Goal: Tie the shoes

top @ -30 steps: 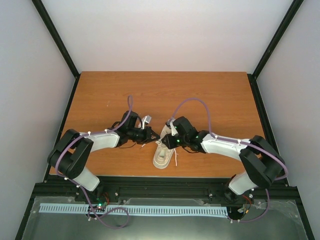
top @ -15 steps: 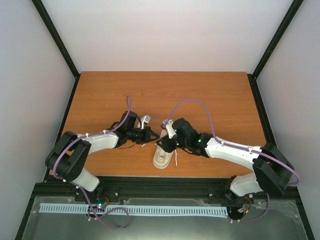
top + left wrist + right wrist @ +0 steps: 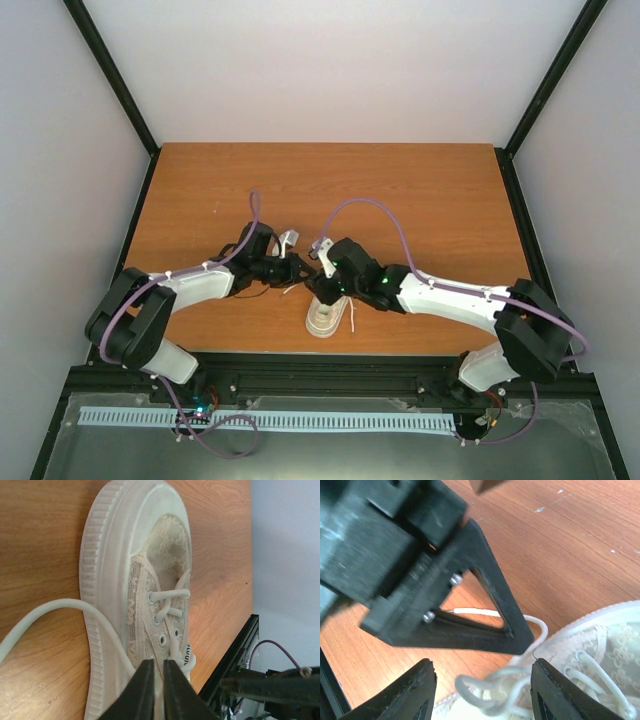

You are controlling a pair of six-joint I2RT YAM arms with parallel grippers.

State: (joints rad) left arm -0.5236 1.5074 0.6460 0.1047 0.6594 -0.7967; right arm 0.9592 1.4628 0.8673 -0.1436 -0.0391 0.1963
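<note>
A cream sneaker (image 3: 325, 318) lies near the table's front edge; in the left wrist view the sneaker (image 3: 140, 555) has its toe at the top. My left gripper (image 3: 303, 268) sits low over its lacing. Its fingers (image 3: 145, 690) stand almost together, with no lace pinched between them. A long lace strand (image 3: 45, 615) curves off over the wood. My right gripper (image 3: 482, 672) is open, its jaws wide apart above loose lace loops (image 3: 490, 700) at the shoe's mouth. It sits right beside the left gripper's black finger (image 3: 485, 595).
The wooden table (image 3: 400, 190) is bounded by black frame posts and pale walls. A black rail (image 3: 330, 375) runs along the near edge, just beyond the shoe's toe. The two arms meet tip to tip over the shoe, with purple cables (image 3: 380, 205) arching above.
My right gripper has opened wide and slid left, closer to the left gripper. The left arm has hardly moved.
</note>
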